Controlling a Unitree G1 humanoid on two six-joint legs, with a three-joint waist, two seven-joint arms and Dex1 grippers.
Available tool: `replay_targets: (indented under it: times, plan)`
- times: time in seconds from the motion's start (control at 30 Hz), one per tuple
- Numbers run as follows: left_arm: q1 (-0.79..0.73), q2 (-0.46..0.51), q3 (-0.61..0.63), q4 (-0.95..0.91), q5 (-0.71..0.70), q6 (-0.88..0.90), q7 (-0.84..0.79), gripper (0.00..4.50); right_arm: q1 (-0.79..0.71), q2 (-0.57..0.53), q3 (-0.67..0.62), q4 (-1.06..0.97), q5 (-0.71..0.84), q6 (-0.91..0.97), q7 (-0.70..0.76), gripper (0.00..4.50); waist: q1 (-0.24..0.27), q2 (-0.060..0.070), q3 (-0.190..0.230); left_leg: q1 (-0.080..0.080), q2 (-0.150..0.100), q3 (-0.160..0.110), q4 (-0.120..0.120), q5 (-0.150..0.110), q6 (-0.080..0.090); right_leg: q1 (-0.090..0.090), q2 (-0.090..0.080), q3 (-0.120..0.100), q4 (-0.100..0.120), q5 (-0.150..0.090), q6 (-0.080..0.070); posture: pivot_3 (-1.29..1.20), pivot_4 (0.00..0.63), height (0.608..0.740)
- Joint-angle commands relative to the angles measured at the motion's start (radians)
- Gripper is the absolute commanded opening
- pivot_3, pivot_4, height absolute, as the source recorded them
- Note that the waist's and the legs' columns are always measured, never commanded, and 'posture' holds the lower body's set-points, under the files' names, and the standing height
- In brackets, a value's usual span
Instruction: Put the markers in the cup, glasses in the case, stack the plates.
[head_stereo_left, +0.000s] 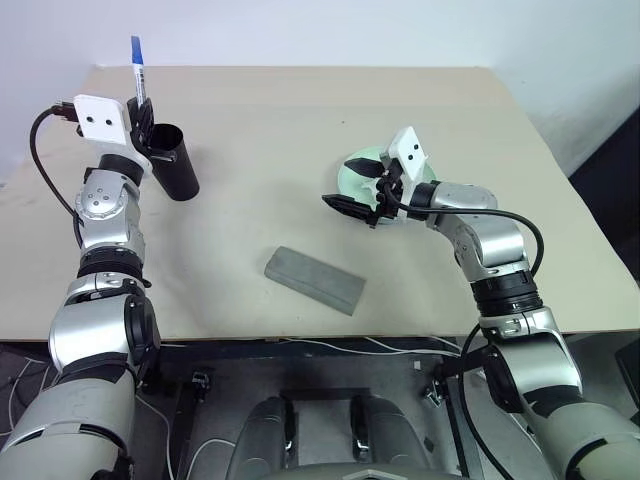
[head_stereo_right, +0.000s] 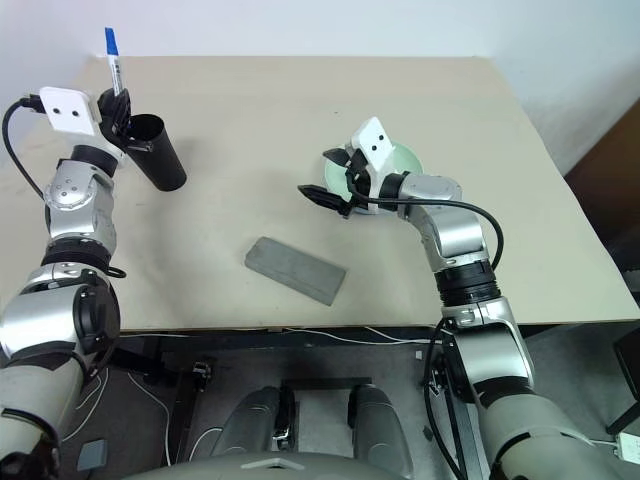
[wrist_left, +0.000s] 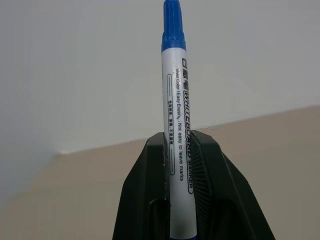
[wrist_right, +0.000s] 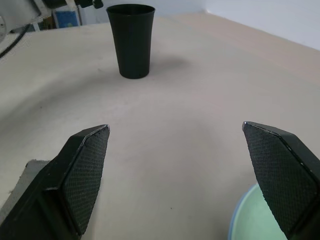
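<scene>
I see a smooth beige table (head_stereo_left: 300, 130). Stacked round plates (head_stereo_right: 408, 160), mint in pale blue, sit right of centre. The felt grey case (head_stereo_left: 313, 279) lies closed near the front edge. The tapered black cup (head_stereo_left: 175, 160) stands upright at left. My raised left end effector (head_stereo_left: 141, 112) pinches the blue-capped marker (wrist_left: 177, 125) upright beside the cup. My right end effector (wrist_right: 175, 175) is level, spread wide.

Plates (head_stereo_left: 352, 172) largely behind right end effector (head_stereo_left: 362, 204), perhaps already stacked.

cup (head_stereo_left: 174, 160) far left, case (head_stereo_left: 313, 279) centre, plates (head_stereo_right: 408, 160) right
</scene>
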Motion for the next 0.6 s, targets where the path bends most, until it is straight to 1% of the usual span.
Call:
replay_targets:
  times: [0.03,0.47,0.53,0.6]
  plan:
    - [-0.026,0.028,0.004,0.019,0.004,-0.029,0.014,0.28,-0.017,-0.018,-0.009,-0.025,-0.001,-0.021,0.004,4.50,0.000,0.000,0.000,0.000,0.000,0.000,0.000,0.000,0.000,0.000,0.000,0.000,0.000,0.000,0.000,0.00,0.150,0.740]
    - [0.003,0.024,0.005,0.047,0.002,-0.030,0.030,0.28,-0.022,-0.032,-0.013,-0.026,-0.003,-0.022,0.011,4.50,0.000,0.000,0.000,0.000,0.000,0.000,0.001,0.000,0.000,0.000,0.000,0.000,0.001,0.000,0.000,0.00,0.150,0.740]
    - [0.002,0.024,0.006,0.049,0.001,-0.028,0.035,1.00,-0.021,-0.033,-0.013,-0.026,-0.003,-0.022,0.011,4.50,0.000,0.000,0.000,0.000,0.000,0.000,0.001,0.000,0.000,0.000,0.000,0.000,0.001,0.000,0.000,0.00,0.150,0.740]
    - [0.000,0.025,0.006,0.051,0.001,-0.028,0.039,1.52,-0.023,-0.033,-0.013,-0.024,-0.004,-0.023,0.011,4.50,0.000,0.000,0.000,0.000,0.000,0.000,0.001,0.000,0.000,0.000,0.000,0.000,0.001,0.000,0.000,0.00,0.150,0.740]
